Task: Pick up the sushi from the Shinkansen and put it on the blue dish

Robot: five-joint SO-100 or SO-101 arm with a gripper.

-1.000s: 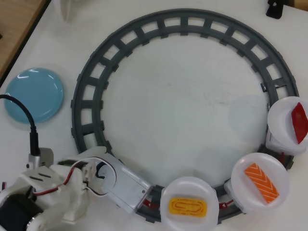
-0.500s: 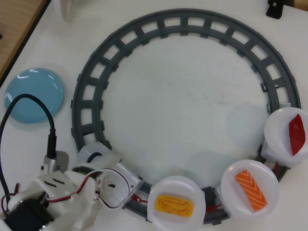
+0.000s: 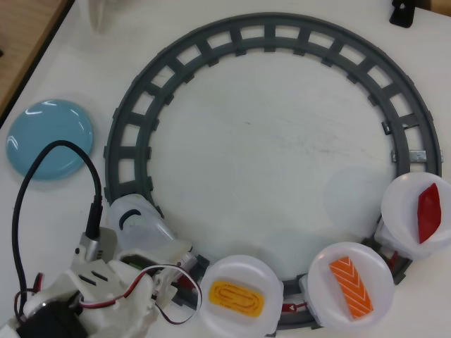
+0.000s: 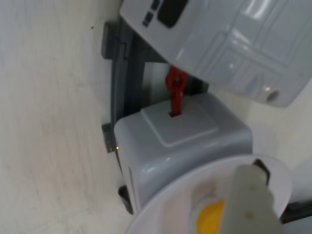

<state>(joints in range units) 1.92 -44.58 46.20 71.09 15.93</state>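
Observation:
The white Shinkansen [image 3: 139,224] rides the bottom-left bend of the grey track [image 3: 211,39], towing cars topped with white plates. The yellow sushi [image 3: 236,298] lies on the first plate [image 3: 243,271], just right of my arm. My gripper [image 3: 182,287] reaches over the engine's rear, its fingers mostly hidden under the arm. In the wrist view the engine [image 4: 229,44] fills the top right. A red coupling [image 4: 175,92] links it to the car, and one blurred finger [image 4: 251,204] hangs over the sushi [image 4: 212,219]. The blue dish [image 3: 49,139] sits at the left, bare.
Two more plates follow on the track, one carrying an orange salmon piece [image 3: 350,287] and one a dark red piece [image 3: 428,215]. A black cable [image 3: 42,183] loops up from my arm near the dish. The table's wooden edge [image 3: 21,42] runs along the top left.
The train and its plates have rolled leftward along the bottom arc, the engine's nose coming out beyond my arm. My arm has shifted right and down, and the cable loop has risen.

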